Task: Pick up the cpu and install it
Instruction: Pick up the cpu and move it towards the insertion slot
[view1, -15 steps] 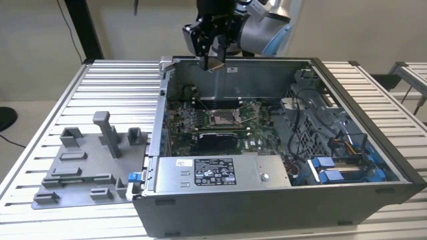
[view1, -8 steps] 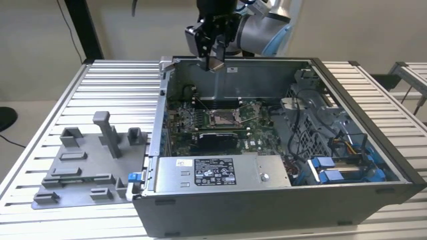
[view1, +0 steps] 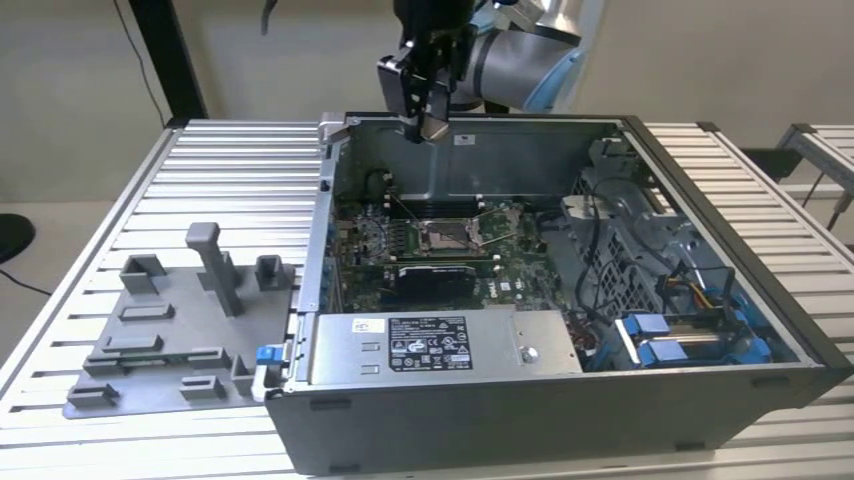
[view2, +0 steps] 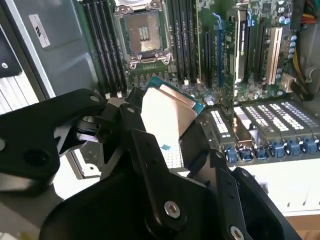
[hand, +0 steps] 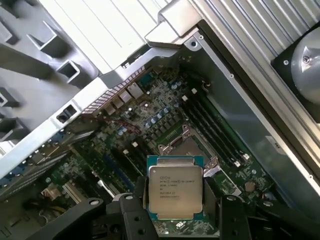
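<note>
The cpu (hand: 175, 189) is a small flat square chip with a pale silver-grey top and a green edge. My gripper (hand: 178, 202) is shut on it, with a black finger on each side. In the second wrist view the cpu (view2: 167, 114) shows tilted between the black fingers (view2: 131, 131). In the exterior view my gripper (view1: 430, 118) hangs above the back wall of the open computer case (view1: 561, 400), well above the motherboard. The open socket frame (view1: 447, 237) lies below on the board, its pin field bare in both wrist views (view2: 142, 32) (hand: 184, 148).
A grey fixture tray (view1: 174, 330) with upright posts sits on the slatted table at the exterior view's left. Inside the case are a silver box with a white label (view1: 427, 345), blue drive brackets (view1: 681, 335), cables and memory slots (view2: 100, 45) beside the socket.
</note>
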